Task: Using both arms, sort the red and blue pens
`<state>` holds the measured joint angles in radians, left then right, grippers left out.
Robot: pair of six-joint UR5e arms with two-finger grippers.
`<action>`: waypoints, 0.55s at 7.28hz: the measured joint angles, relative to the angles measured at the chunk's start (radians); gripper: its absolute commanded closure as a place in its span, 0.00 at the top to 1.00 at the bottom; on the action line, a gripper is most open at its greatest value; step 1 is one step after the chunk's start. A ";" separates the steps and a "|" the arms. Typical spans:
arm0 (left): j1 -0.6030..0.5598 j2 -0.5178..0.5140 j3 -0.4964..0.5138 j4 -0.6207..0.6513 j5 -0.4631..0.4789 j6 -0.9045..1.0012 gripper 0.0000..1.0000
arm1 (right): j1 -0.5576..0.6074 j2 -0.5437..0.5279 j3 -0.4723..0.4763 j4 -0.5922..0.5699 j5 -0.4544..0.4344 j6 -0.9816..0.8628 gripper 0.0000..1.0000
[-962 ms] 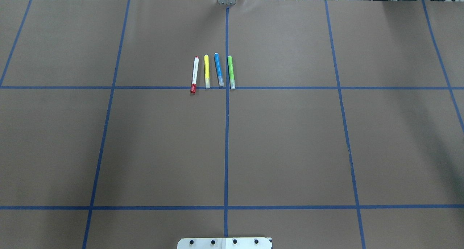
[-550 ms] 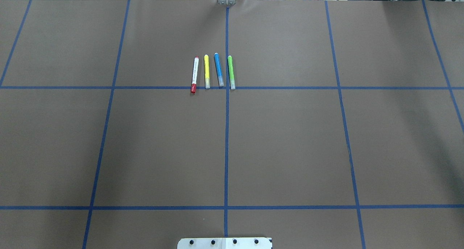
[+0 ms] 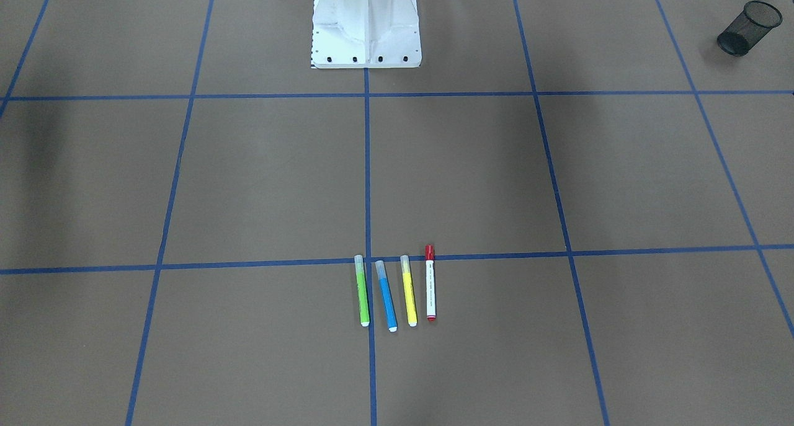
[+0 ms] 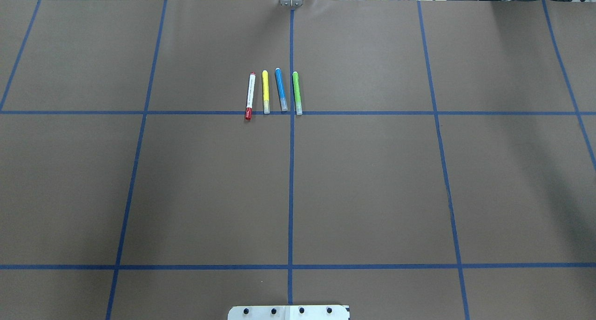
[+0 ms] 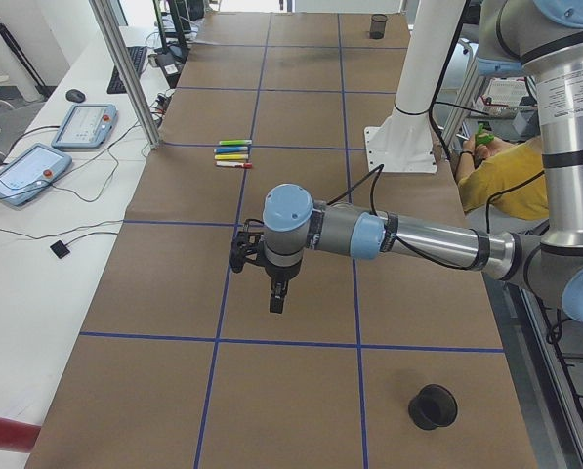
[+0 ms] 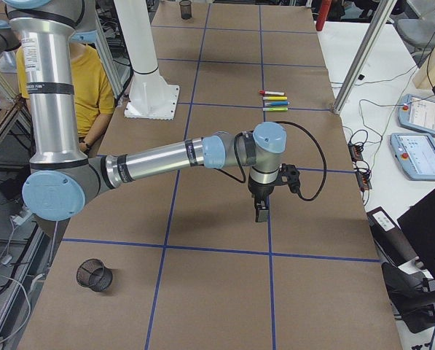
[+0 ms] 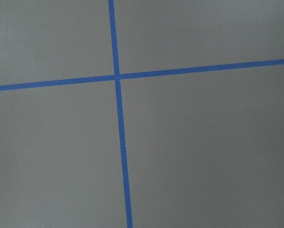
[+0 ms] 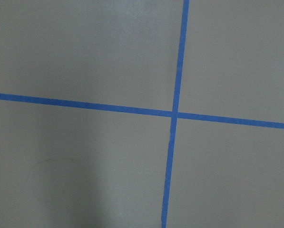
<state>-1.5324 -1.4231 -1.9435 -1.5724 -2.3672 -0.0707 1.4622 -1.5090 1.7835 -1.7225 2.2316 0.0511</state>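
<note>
Four pens lie side by side on the brown table, near the far middle in the overhead view. The red-capped white marker (image 4: 250, 96) (image 3: 430, 291) is at the row's left end there. The blue highlighter (image 4: 281, 90) (image 3: 385, 297) lies between a yellow one (image 4: 266, 92) and a green one (image 4: 296, 93). My left gripper (image 5: 274, 298) hangs above the table, well short of the pens, and shows only in the left side view. My right gripper (image 6: 261, 211) hangs likewise in the right side view. I cannot tell whether either is open or shut. Both wrist views show only paper and tape lines.
A black mesh cup (image 3: 747, 20) (image 5: 433, 405) lies toward the robot's left end of the table, another (image 6: 95, 275) at its right end. The white pedestal base (image 3: 366, 29) stands at the robot's edge. A person in a yellow shirt (image 5: 501, 176) sits behind the robot.
</note>
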 measured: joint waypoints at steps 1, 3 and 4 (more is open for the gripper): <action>0.000 -0.022 0.008 0.000 -0.001 -0.003 1.00 | -0.006 0.012 -0.003 0.001 0.000 -0.003 1.00; 0.005 -0.074 0.025 -0.011 -0.002 -0.003 1.00 | -0.032 0.037 -0.001 0.001 0.000 -0.002 1.00; 0.031 -0.101 0.027 -0.034 -0.002 -0.004 1.00 | -0.059 0.054 0.002 0.001 0.001 0.004 1.00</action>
<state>-1.5015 -1.5243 -1.9162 -1.6065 -2.3688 -0.0749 1.4030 -1.4545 1.7852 -1.7212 2.2323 0.0550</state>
